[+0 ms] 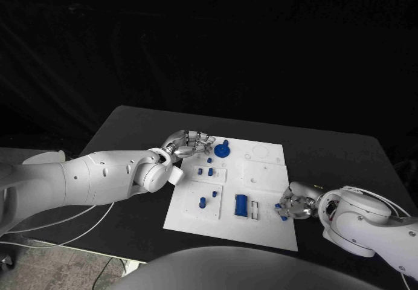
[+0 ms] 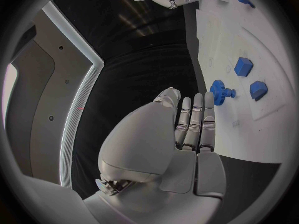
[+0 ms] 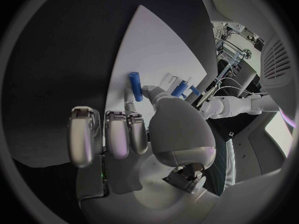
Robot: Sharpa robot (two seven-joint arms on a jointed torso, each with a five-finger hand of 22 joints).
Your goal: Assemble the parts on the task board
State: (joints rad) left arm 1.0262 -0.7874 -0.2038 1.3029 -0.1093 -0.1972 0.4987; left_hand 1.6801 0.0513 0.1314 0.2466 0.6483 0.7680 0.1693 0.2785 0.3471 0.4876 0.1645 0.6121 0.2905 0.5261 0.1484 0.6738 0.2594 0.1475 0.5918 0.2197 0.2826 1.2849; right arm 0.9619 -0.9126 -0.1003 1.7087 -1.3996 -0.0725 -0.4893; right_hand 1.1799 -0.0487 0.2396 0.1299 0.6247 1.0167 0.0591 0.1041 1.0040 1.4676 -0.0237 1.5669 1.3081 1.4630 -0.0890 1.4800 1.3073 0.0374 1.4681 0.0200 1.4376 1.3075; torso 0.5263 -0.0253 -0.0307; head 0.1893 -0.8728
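The white task board (image 1: 261, 232) lies mid-table with several blue parts on it. My left hand (image 1: 187, 144) hovers at the board's far left corner, fingers (image 2: 193, 122) stretched out side by side and holding nothing. A blue gear (image 1: 222, 150) (image 2: 219, 91) sits just beyond those fingertips. My right hand (image 1: 296, 205) is at the board's right edge with its fingers (image 3: 115, 134) curled. A blue part is right at its fingertips; it grips this part. The part is a blue cylinder (image 3: 135, 86), held between thumb and finger.
A long blue block (image 1: 240, 205) and small blue pegs (image 1: 203, 201) stand near the board's middle; two square blue parts (image 2: 243, 65) lie by the gear. Black table (image 1: 130, 130) surrounds the board, with cables (image 1: 78, 212) off its left side.
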